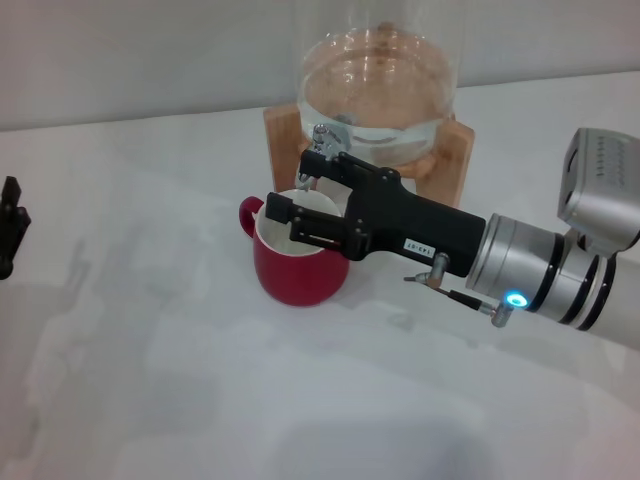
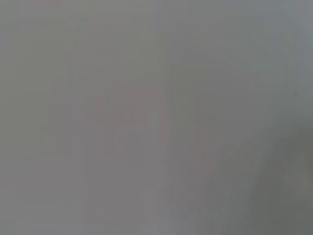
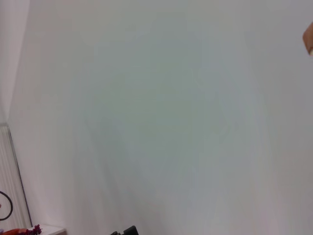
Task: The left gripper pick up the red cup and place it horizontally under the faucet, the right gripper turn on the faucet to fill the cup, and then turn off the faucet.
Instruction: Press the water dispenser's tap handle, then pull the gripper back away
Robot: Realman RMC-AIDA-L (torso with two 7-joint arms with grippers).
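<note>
Head view puts the red cup (image 1: 297, 262) upright on the white table (image 1: 200, 380), its white inside showing and its small loop handle turned toward the robot's left. It stands directly below the faucet (image 1: 322, 140), the chrome spigot that sticks out of the glass dispenser jar (image 1: 380, 85) on its wooden stand (image 1: 285, 135) — the jar holds a shallow layer of clear liquid. The right gripper (image 1: 300, 200) reaches in from the robot's right, its black body lying across the cup's rim and its jaws spread, one up at the faucet's lever, the other lower over the cup's mouth; whether it actually touches the lever cannot be told. A blue light glows on its silver arm. The left gripper (image 1: 10, 225) sits well apart at the table's left edge — only a sliver of black claw shows, so its fingers cannot be judged. Both wrist views show mostly blank pale surface, the right one with a few objects at its edges.
</note>
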